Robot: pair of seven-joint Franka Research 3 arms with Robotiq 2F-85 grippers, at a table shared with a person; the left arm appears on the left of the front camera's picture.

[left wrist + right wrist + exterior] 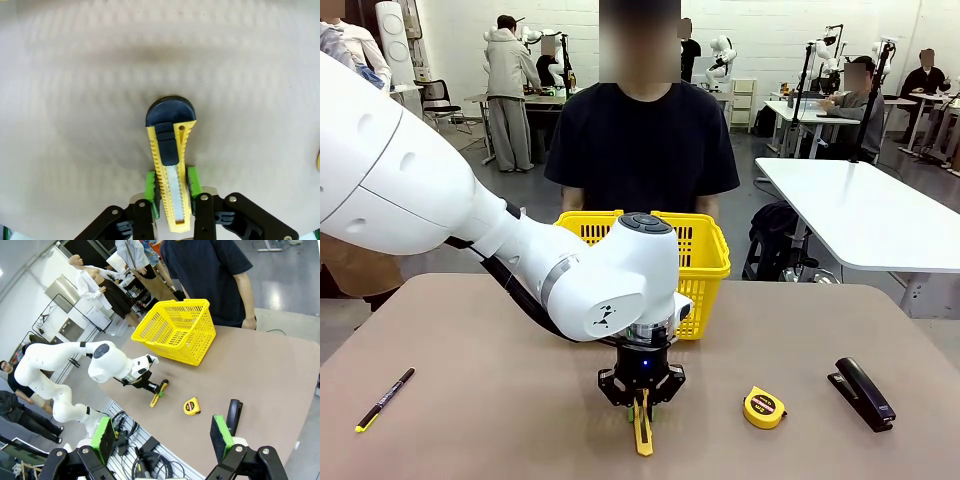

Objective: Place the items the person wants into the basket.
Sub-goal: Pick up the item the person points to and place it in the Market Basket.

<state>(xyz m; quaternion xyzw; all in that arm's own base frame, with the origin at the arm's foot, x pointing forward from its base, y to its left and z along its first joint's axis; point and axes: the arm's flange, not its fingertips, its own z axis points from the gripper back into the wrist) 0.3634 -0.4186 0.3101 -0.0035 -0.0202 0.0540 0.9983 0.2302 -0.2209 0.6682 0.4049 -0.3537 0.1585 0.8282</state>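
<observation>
We see bare desk (490, 400) between the pen (384, 399) and our left arm (570, 280); on the right, the tape measure (762, 407) and stapler (861, 393) stand in the way, the basket (705, 250) behind.

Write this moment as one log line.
left gripper: shut on utility knife | utility knife: lying on table | right gripper: open | basket: near person

Table (470, 400): matt tan top, smooth, faintly mottled. Utility knife (170, 165): yellow plastic body, ribbed edges, matt black slider and end cap, pale metallic strip down slot. Left end effector (642, 405): matt black links, bright screw heads; green pads (193, 181) – rubbery look. Left arm (410, 190): glossy white shell. Basket (705, 255): shiny yellow plastic lattice. Tape measure (763, 407): yellow plastic case. Stapler (862, 393): black, slight sheen. T-shirt (640, 140) – dark matt cloth.
</observation>
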